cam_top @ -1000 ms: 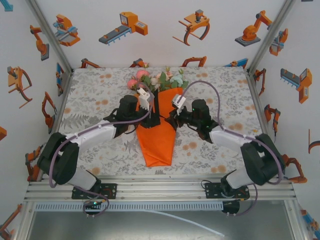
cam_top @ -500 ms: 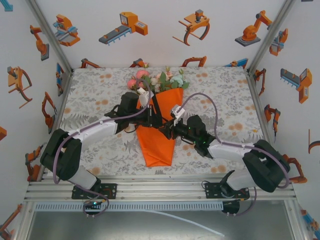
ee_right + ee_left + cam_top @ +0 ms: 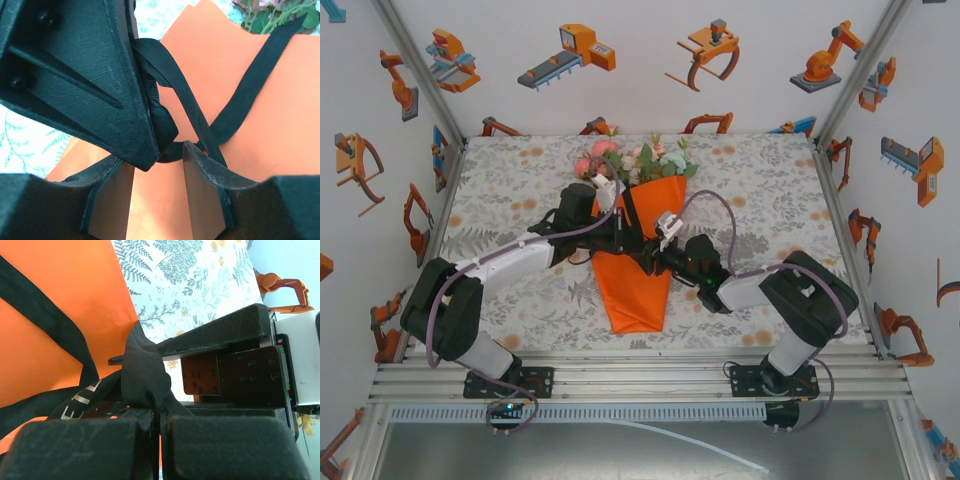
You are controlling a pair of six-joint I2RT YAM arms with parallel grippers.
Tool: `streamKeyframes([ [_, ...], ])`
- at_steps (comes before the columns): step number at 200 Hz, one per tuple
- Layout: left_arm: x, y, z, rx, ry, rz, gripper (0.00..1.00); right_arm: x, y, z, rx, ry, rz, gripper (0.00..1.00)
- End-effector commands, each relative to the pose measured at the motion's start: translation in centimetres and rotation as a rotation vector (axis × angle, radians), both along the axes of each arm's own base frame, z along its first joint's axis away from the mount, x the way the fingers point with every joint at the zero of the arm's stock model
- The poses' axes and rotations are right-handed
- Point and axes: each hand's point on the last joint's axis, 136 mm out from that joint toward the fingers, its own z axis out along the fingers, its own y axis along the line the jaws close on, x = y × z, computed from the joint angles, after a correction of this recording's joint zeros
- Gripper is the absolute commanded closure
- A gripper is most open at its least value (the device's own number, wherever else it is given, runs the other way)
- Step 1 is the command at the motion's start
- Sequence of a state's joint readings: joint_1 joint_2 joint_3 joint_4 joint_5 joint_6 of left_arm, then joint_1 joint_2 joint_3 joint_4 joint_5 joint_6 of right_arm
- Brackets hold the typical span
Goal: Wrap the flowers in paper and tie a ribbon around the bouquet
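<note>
Hidden: the stems of the flowers (image 3: 632, 160) lie inside the paper (image 3: 632, 285). From above, both grippers crowd over the ribbon (image 3: 636, 212), and their fingertips are too small to read there.
Lettering: pale letters show on the ribbon (image 3: 145, 377) in the left wrist view, but folds cut them off and they are unreadable.
Bouquet axis: the bouquet (image 3: 633, 240) lies flat mid-table on the tablecloth (image 3: 770, 190). Its long axis runs near to far, cone tip toward the arm bases and blooms toward the back.
Left gripper (image 3: 160, 415): fingers pressed together on a bunched fold of ribbon.
Right gripper (image 3: 155, 160): fingers spread with orange paper (image 3: 250, 125) in the gap; ribbon (image 3: 162, 117) strands cross just beyond the tips.
</note>
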State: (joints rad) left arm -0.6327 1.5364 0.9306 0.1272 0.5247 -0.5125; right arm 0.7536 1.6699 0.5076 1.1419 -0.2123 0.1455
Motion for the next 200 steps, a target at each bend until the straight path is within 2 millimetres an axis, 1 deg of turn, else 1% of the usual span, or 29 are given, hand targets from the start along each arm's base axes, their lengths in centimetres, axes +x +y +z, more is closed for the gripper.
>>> streamKeyframes([
  [1,-0.6,-0.6,1.9,-0.048,-0.004,-0.025,1.00,-0.1,0.5,4.3,0.117,-0.185,0.021,0.64],
  [26,-0.5,-0.7,1.8,-0.055,0.008,-0.023,1.00,0.4,0.4,4.7,0.112,-0.213,-0.006,0.66],
  [39,-0.5,-0.8,1.9,-0.066,0.010,-0.025,1.00,0.6,0.2,5.1,0.109,-0.230,-0.023,0.71],
  [53,-0.4,-0.8,2.1,-0.070,0.005,-0.023,1.00,0.6,0.2,5.2,0.106,-0.240,-0.023,0.83],
  [66,-0.4,-0.7,2.4,-0.070,-0.012,-0.026,1.00,0.5,0.2,4.9,0.100,-0.236,-0.016,0.95],
  [73,-0.6,-0.7,2.6,-0.067,-0.030,-0.034,0.95,0.4,0.2,4.6,0.094,-0.231,-0.015,1.00],
  [84,-0.7,-0.3,3.1,-0.059,-0.070,-0.046,0.79,0.3,0.0,4.2,0.088,-0.222,-0.018,1.00],
  [89,-0.9,-0.1,3.3,-0.055,-0.088,-0.049,0.73,0.2,-0.1,4.0,0.084,-0.217,-0.020,1.00],
  [124,-1.9,2.3,5.8,0.027,-0.280,-0.056,0.53,-0.8,-0.4,2.7,0.034,-0.164,0.014,1.00],
  [145,-2.8,3.4,7.1,0.050,-0.378,-0.067,0.48,-0.9,-0.6,2.2,0.003,-0.137,0.007,1.00],
  [154,-3.2,4.0,7.6,0.052,-0.420,-0.057,0.48,-0.9,-0.8,2.1,-0.004,-0.134,0.001,1.00],
  [167,-3.1,5.2,8.2,0.067,-0.481,-0.007,0.47,-1.0,-0.8,2.0,-0.015,-0.128,0.007,1.00],
  [178,-2.6,6.6,8.0,0.109,-0.517,0.067,0.47,-1.2,-0.7,2.0,-0.025,-0.122,0.020,1.00],
  [189,-1.5,8.1,7.3,0.177,-0.512,0.154,0.46,-1.3,-0.7,2.0,-0.034,-0.116,0.029,1.00],
  [200,-1.2,8.6,6.5,0.226,-0.469,0.161,0.46,-1.4,-0.8,2.0,-0.052,-0.104,0.031,1.00],
])
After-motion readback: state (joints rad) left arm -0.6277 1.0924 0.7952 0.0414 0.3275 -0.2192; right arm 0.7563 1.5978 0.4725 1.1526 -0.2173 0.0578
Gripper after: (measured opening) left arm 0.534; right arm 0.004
